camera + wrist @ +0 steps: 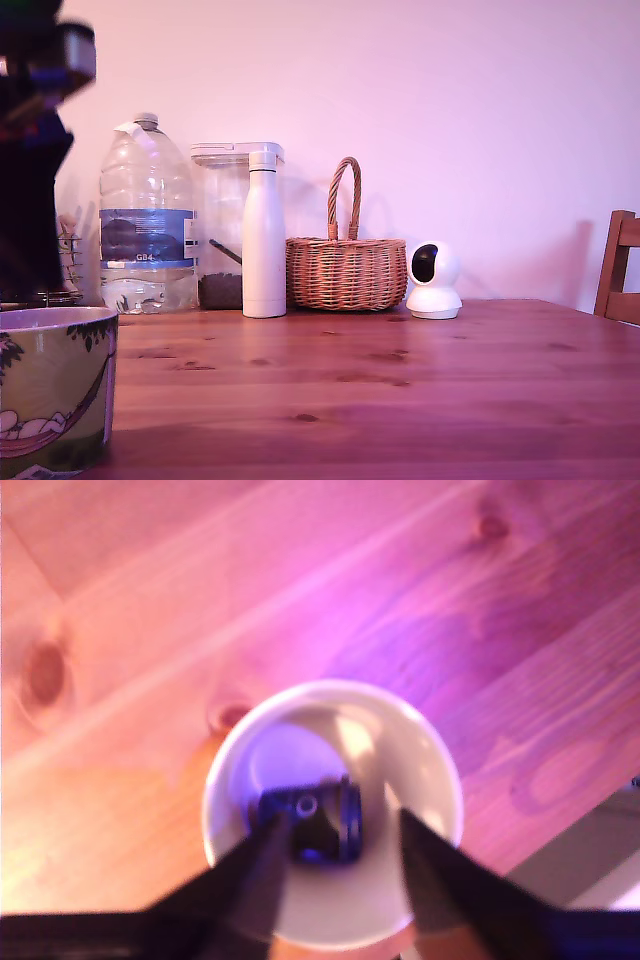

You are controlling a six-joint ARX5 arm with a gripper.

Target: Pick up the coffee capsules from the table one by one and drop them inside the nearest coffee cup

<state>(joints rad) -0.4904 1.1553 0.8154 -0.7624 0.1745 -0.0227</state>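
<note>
Capsule lies on its side at the bottom of the coffee cup, dark and glossy, its long axis running across the wrist view with the flat rimmed end turned toward the cup's inner wall; it looks blurred, so finer detail cannot be told. Directly above the cup's mouth hang the fingers, spread apart with nothing between them, their dark tips framing the capsule from either side without touching it. The cup stands upright on the desk, whose reddish planks show grain and dark knots. In the exterior view the green cup sits at the near left corner, only partly in frame, and the arm rises above it as a dark blur. Along the wall stand a large water bottle, a clear container, a white bottle, a wicker basket and a small white camera
</note>
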